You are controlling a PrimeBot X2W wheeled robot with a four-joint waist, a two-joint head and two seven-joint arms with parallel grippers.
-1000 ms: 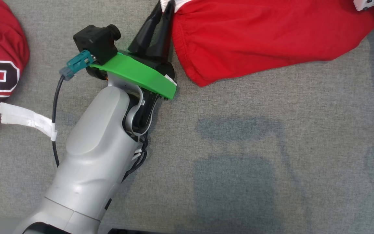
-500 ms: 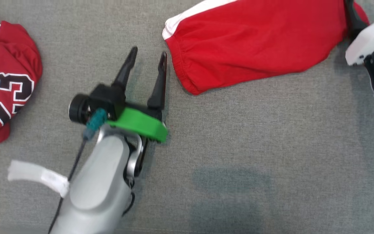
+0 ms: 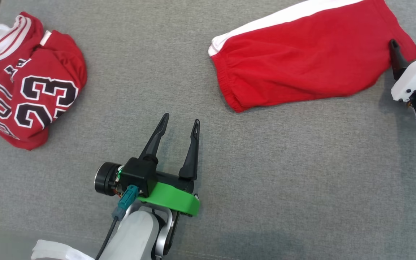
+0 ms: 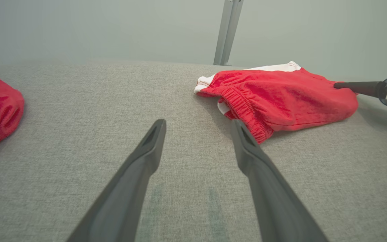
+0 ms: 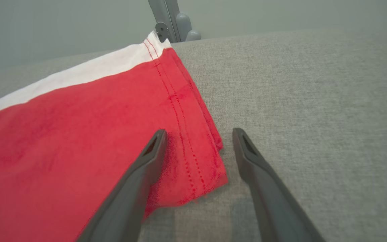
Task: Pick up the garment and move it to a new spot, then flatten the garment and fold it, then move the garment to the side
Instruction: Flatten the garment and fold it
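With both jaws spread and empty, the right gripper (image 5: 199,131), straddling the hem (image 5: 193,158) of the red shorts (image 3: 302,65), should pinch all layers low while the left gripper (image 3: 181,118) stays clear of the shorts.

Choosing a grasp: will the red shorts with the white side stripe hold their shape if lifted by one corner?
Probably not: the red white-striped shorts lie limp and creased, so they'd likely drape. Thin layered hem suggests light weight. Gathered waistband may bunch.
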